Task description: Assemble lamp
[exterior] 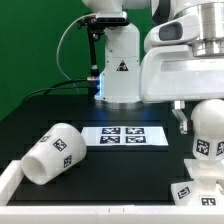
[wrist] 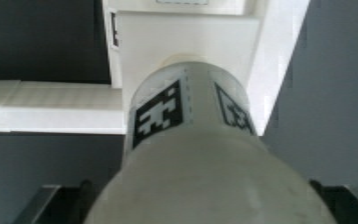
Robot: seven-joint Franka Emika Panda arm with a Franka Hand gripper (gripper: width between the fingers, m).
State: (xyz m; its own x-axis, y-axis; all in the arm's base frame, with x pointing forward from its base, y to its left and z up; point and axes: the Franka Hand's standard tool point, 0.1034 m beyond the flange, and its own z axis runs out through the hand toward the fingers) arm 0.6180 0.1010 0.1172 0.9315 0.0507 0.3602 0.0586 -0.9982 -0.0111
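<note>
- Gripper (wrist: 194,205) first: it's got the bulb (exterior: 210,132) pinched, with one dark finger (wrist: 60,200) on each flank of the fat round head. The jaws are spread fairly wide, just to the width of that head.
- From the wrist view the bulb's body runs straight away from the camera, stem end pointing down.
- The bulb is upright at the exterior view's right, directly over the base (exterior: 193,188), which sits near the front corner of the black table (exterior: 40,115).
- Honestly can't tell if the stem is already touching the socket or hanging just above it. The bulb itself hides that spot.
- Grabbing it by the head makes sense to me. It leaves the stem free to go in and keeps the fingers clear of the base.
- The shade (exterior: 55,152) lies on its side at the exterior view's left, well apart from the action. My guess is it's parked there because it goes on last, over the bulb.
- The marker board (exterior: 122,134) lies flat in the middle, between shade and base, in front of the white pedestal (exterior: 120,75).
- I'd call this the bulb-into-base step, with the shade not yet on. Thing to watch is tilt, since a stem that isn't plumb could catch on the socket edge.
</note>
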